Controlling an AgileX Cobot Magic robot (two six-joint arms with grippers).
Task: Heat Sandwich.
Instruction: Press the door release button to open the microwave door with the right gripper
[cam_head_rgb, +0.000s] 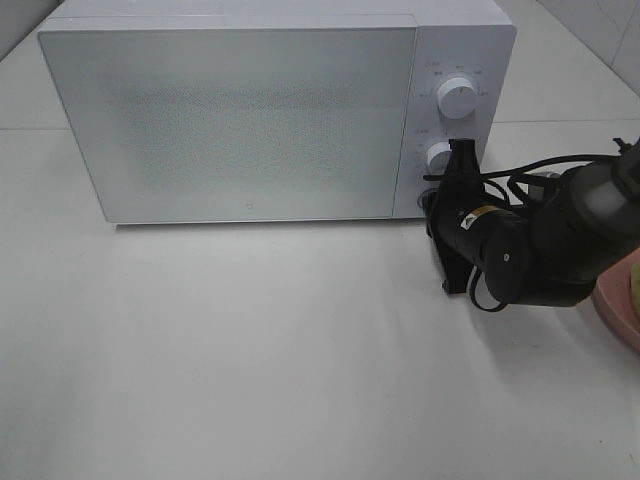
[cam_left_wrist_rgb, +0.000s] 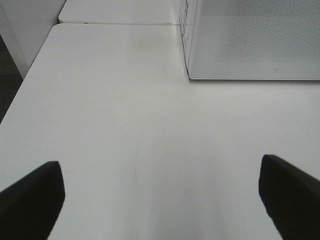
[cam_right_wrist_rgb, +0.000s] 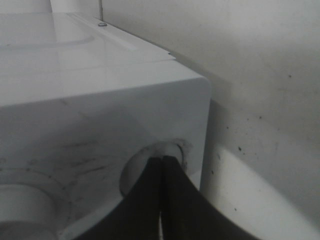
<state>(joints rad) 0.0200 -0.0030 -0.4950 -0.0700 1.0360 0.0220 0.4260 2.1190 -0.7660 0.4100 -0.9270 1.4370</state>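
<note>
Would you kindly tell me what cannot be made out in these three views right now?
- Sandwich: exterior high view, cut off by the right edge; only a sliver shows by the pink plate.
- Microwave interior: hidden behind its closed frosted door in every view.
- Round recess on the panel: right wrist view; the shut right gripper covers what sits in it.
- Left gripper: outside the exterior high view; only its fingertips show.

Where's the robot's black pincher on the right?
In the high view, the right gripper is on the right, shut, its tips at the round button under the microwave's lower knob.
</note>
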